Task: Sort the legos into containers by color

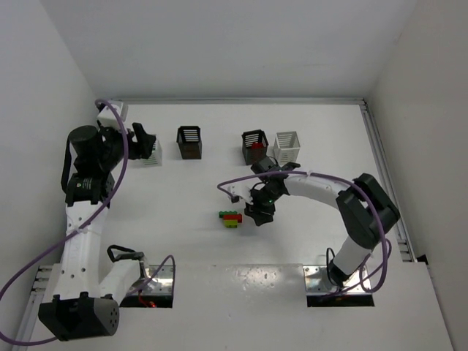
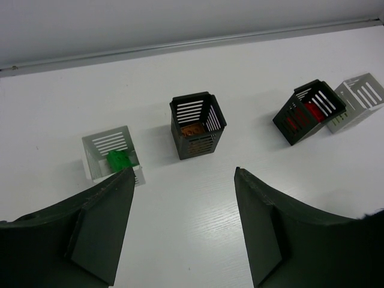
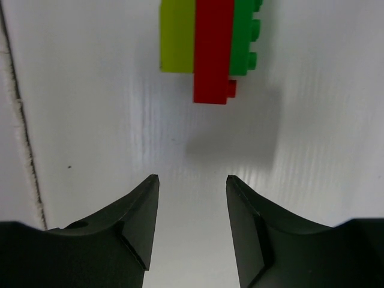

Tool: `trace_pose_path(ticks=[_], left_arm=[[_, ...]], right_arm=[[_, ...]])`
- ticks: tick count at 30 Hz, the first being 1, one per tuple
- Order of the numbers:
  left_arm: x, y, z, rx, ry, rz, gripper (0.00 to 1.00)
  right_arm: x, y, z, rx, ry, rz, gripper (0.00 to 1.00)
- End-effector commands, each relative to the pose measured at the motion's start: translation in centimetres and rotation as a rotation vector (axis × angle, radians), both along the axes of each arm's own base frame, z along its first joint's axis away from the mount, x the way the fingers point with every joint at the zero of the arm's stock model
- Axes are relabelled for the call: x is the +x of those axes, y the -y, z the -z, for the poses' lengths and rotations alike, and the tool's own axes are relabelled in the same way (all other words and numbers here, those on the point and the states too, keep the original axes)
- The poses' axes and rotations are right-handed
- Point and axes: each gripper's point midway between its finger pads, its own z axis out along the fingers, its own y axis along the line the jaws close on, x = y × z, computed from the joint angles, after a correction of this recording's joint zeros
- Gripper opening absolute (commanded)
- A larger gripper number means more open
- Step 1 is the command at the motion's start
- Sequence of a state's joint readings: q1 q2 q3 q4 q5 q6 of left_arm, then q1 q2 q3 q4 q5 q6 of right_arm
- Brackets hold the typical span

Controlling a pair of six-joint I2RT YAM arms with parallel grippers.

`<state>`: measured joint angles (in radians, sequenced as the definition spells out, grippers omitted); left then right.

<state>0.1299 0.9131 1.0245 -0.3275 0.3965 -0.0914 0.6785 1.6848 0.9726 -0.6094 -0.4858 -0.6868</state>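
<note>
Red, green, yellow-green legos (image 3: 212, 48)

Smooth plastic legos (image 3: 211, 48); table (image 3: 102, 120) prob. semi-gloss

two white bins (image 2: 91, 159), two black bins (image 2: 195, 144), three loose legos (image 3: 213, 42) stuck together.

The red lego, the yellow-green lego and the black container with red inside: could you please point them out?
red lego (image 3: 213, 48): right wrist view, centre of its face.
yellow-green lego (image 3: 177, 36): right wrist view, centre of its face.
black container with red inside (image 2: 292, 125): left wrist view, near slatted wall.
</note>
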Motion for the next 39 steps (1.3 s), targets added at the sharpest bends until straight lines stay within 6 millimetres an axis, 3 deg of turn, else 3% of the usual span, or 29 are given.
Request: trace_pose_path(ticks=[1,3,11,24,36,39], left_arm=[[0.0,-0.3,-0.5,-0.004,0.021,-0.015,0.73],[0.0,-0.3,-0.1,-0.006,0.012,-0.015,0.73],[0.0,-0.5,-0.1,0.005,0.014,-0.022,0.73],[0.2,-0.5,1.0,0.002,-0.013,-0.022,0.73],[0.2,-0.6,1.5,0.002,-0.022,-0.031,0.73],[0.2,-0.6,1.5,0.002,-0.022,-0.031,0.73]], right_arm=[[2.3,-2.1,-0.4,0.054,0.094,0.002,0.49],[3.3,-2.4,0.2,0.049,0.120,0.028,0.49],[2.9,-3.7,1.3,0.033,0.076,0.045,0.47],[2.4,-6.7,0.5,0.092,0.062,0.016,0.47],[1.3,-7.7,0.7,0.091,0.023,-0.013,0.47],[1.6,-7.6,1.1,0.079,0.036,-0.007,0.40]])
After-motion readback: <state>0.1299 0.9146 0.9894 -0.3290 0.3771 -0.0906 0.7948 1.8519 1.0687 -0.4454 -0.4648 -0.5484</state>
